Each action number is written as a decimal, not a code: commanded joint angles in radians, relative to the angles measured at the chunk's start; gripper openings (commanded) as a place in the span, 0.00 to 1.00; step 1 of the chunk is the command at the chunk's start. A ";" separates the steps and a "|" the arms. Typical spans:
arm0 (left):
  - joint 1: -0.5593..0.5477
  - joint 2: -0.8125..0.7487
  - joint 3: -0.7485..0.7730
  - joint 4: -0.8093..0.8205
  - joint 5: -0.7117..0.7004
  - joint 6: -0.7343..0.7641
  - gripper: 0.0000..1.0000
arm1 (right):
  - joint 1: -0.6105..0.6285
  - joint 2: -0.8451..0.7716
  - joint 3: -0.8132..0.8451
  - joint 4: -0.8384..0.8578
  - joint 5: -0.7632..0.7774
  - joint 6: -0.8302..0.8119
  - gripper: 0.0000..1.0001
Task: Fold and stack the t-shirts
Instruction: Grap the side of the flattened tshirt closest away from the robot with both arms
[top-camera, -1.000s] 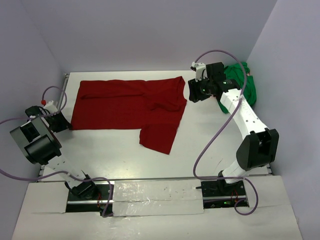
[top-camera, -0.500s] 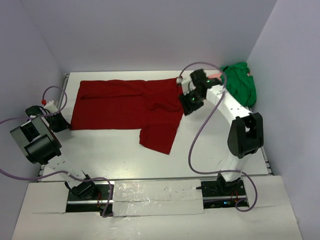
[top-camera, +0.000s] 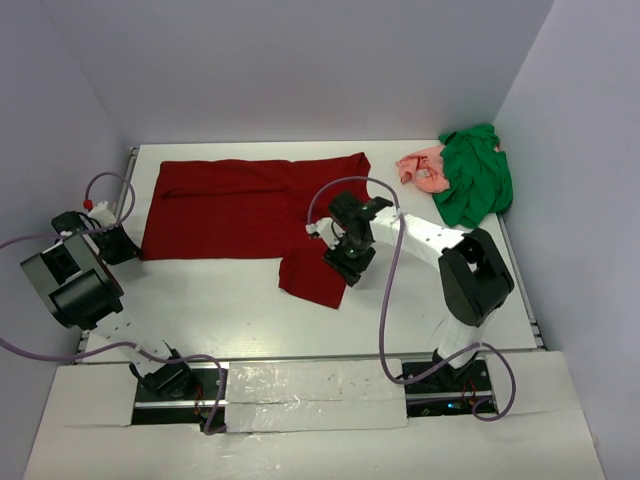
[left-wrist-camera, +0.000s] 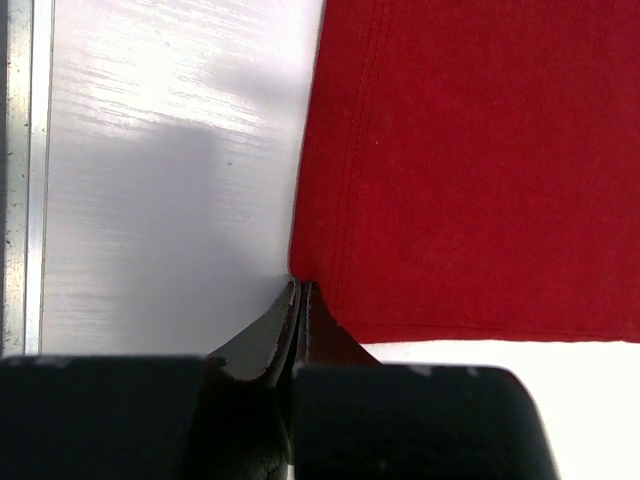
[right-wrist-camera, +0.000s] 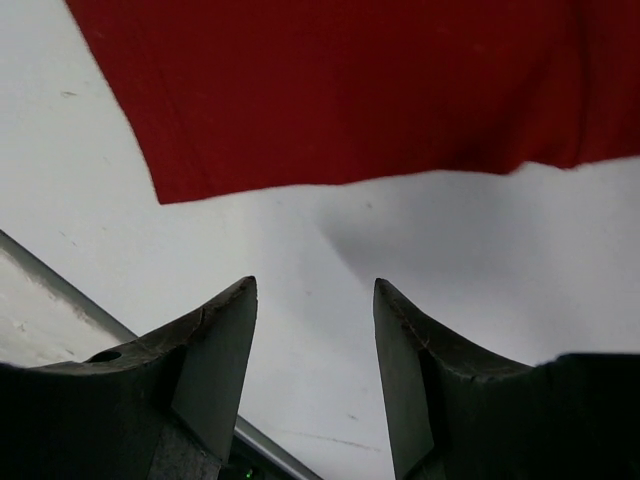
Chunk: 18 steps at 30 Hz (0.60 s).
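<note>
The maroon t-shirt (top-camera: 250, 208) lies spread flat across the back left of the table, with a flap (top-camera: 318, 275) hanging toward the front. My left gripper (top-camera: 122, 243) sits at its front left corner. In the left wrist view the gripper (left-wrist-camera: 300, 285) is shut, its tips pinching that corner of the maroon t-shirt (left-wrist-camera: 480, 170). My right gripper (top-camera: 342, 266) hovers at the flap's right edge. It is open (right-wrist-camera: 312, 290) over bare table, with the maroon t-shirt's edge (right-wrist-camera: 350, 90) just beyond the fingertips. The green t-shirt (top-camera: 476, 183) and the pink t-shirt (top-camera: 424, 168) lie crumpled at the back right.
A metal rail (top-camera: 300, 358) runs along the table's near edge, and another (left-wrist-camera: 18, 170) borders the left side. Purple cables loop off both arms. Walls close in the back and both sides.
My right arm has swung from beside the green t-shirt at the back right to the maroon flap in the middle. My left gripper has shut on the shirt's corner.
</note>
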 joint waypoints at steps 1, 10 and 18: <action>-0.005 -0.024 -0.019 -0.009 -0.034 0.010 0.00 | 0.050 -0.070 -0.047 0.097 -0.018 0.015 0.58; -0.003 -0.035 -0.022 -0.011 -0.026 0.004 0.00 | 0.199 -0.137 -0.179 0.273 0.107 0.036 0.61; -0.006 -0.048 -0.027 -0.012 -0.012 0.001 0.00 | 0.269 -0.093 -0.227 0.339 0.157 0.062 0.61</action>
